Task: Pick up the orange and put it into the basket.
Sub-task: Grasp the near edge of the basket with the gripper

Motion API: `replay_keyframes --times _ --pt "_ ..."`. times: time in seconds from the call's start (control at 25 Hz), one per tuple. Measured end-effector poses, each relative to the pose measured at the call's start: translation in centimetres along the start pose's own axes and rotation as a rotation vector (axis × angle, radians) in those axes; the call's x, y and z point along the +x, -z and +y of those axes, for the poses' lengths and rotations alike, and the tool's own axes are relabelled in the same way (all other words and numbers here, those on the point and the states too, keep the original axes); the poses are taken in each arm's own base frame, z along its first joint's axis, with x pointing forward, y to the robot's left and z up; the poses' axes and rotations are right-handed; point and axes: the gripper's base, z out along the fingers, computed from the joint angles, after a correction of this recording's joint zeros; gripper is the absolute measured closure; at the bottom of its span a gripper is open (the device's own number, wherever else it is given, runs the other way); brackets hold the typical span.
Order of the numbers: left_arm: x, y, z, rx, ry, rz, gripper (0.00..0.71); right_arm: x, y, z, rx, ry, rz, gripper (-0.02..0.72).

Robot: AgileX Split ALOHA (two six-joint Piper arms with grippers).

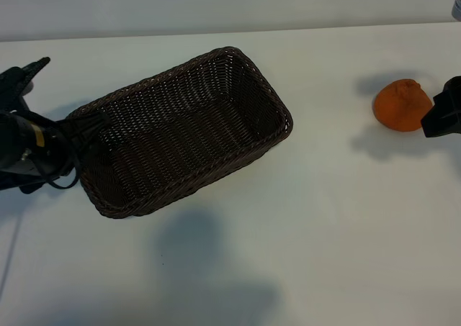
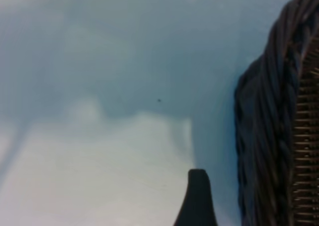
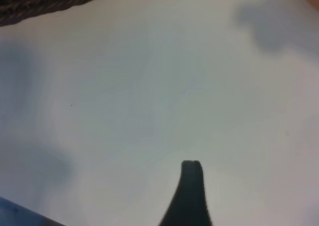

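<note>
Exterior view: the dark brown wicker basket lies at an angle on the white table, left of centre, with nothing in it. The orange sits on the table well apart from the basket, toward the far right, its knobbed end up. The left gripper is at the basket's left end, its jaws spread, with one dark finger reaching over the braided rim there. The right gripper comes in from the right edge just beside the orange, jaws spread too, and holds nothing. In the left wrist view one black fingertip hangs over bare table just beside the basket's woven wall. In the right wrist view another fingertip hangs over bare table, the basket's rim farther off.
</note>
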Motion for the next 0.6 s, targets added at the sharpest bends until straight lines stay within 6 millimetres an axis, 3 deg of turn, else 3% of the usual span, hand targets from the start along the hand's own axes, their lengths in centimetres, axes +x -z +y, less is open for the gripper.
replay_keyframes --times 0.6 --pt "0.8 -3.4 -0.7 -0.018 0.003 0.097 0.118 0.0 0.0 0.0 -0.001 -0.001 -0.001 0.108"
